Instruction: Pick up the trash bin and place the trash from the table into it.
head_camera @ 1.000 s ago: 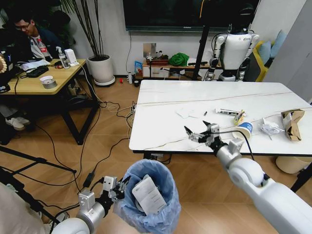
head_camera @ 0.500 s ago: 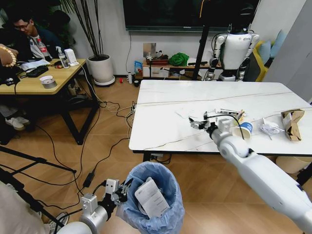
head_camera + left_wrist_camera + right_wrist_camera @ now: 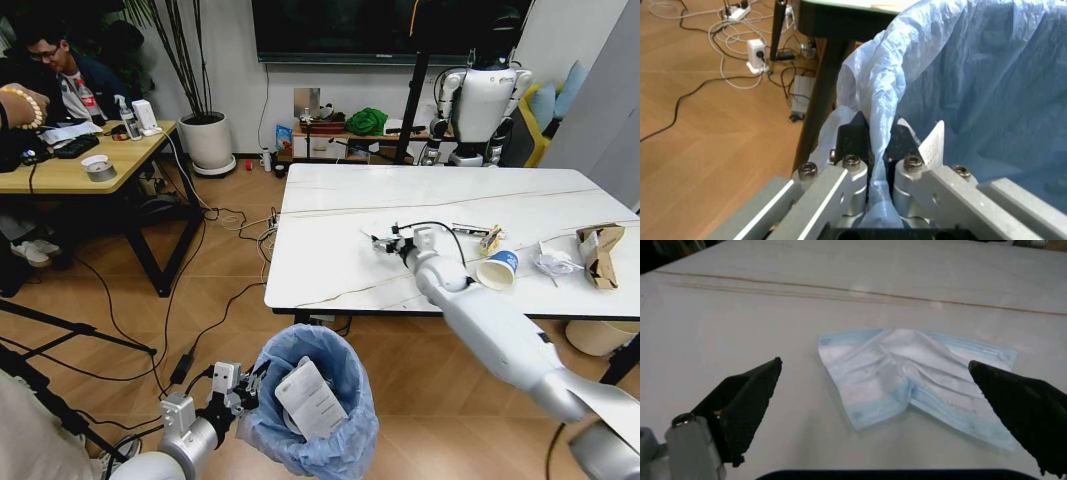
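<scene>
Nearest me, at 6 o'clock low in the head view, my left gripper (image 3: 243,390) is clamped on the rim of the trash bin (image 3: 318,412). In the left wrist view its fingers (image 3: 852,136) pinch the crinkled light blue bag liner (image 3: 973,80) between them, closed tight on it. The bin hangs beside the near edge of the table (image 3: 330,270), below the tabletop, with a white paper (image 3: 311,400) sticking up inside.

Further out, about 12 o'clock, my right gripper (image 3: 383,243) reaches over the table. Jaws spread wide, holding nothing, touching nothing I can make out. In the right wrist view a flattened light blue face mask (image 3: 913,380) lies on the marble directly between the two dark fingertips (image 3: 747,405), apart from both.

At 3 o'clock from that gripper: a white paper cup with blue band (image 3: 498,269) on its side, a small wrapper (image 3: 489,241) just beyond it, clear wrappers (image 3: 553,263) and a crumpled brown paper bag (image 3: 600,250) near the table's right end.
</scene>
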